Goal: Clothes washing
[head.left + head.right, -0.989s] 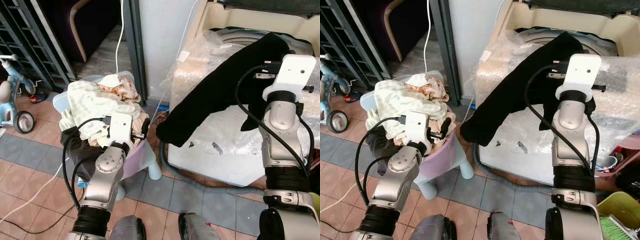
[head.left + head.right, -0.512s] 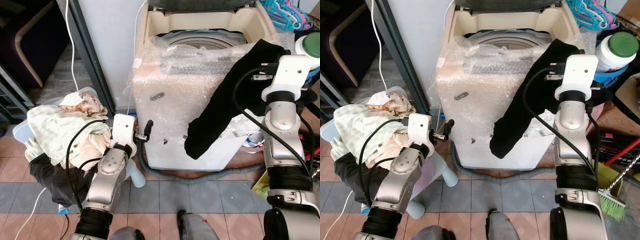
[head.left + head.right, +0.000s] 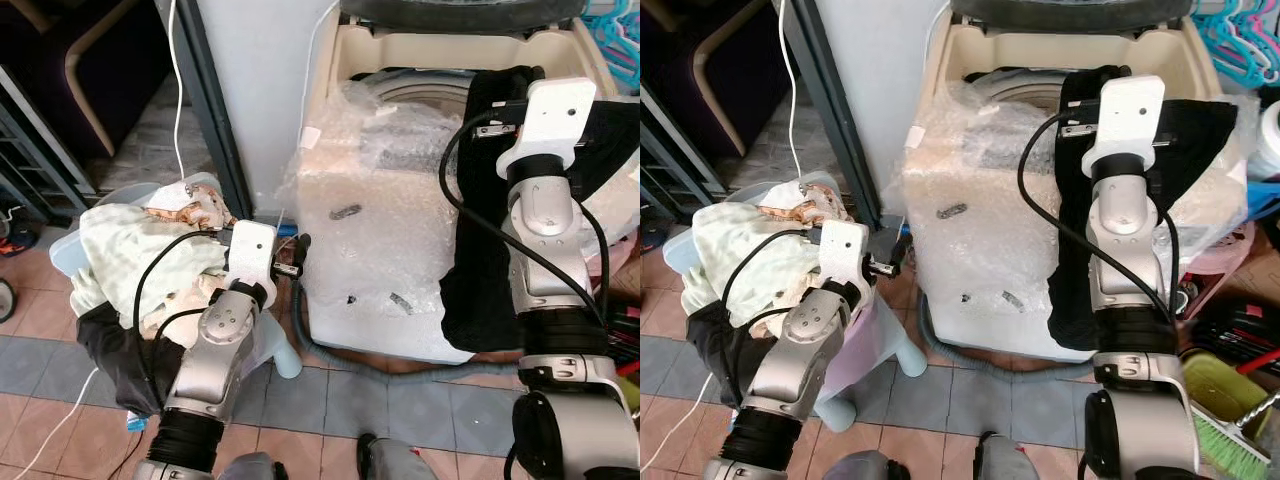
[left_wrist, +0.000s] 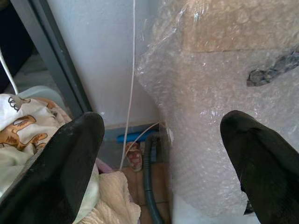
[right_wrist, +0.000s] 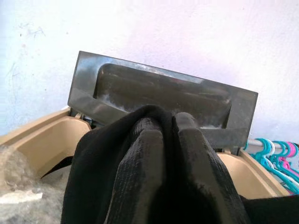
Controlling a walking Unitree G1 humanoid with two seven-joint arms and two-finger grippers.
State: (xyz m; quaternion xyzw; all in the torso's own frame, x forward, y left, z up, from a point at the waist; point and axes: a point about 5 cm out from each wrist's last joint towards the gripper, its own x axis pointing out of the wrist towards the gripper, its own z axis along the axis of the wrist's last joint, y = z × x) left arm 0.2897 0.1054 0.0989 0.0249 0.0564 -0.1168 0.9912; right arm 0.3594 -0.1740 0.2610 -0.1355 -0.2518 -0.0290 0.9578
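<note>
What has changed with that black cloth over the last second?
The right gripper, still shut on the black garment, has carried it from hanging out front to above the washing machine's open top. The left gripper stays open and empty beside the laundry pile.

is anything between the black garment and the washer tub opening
Nothing visible blocks it. The right gripper holds the black garment at the washing machine rim, the lid is raised, and the tub opening lies open just behind.
</note>
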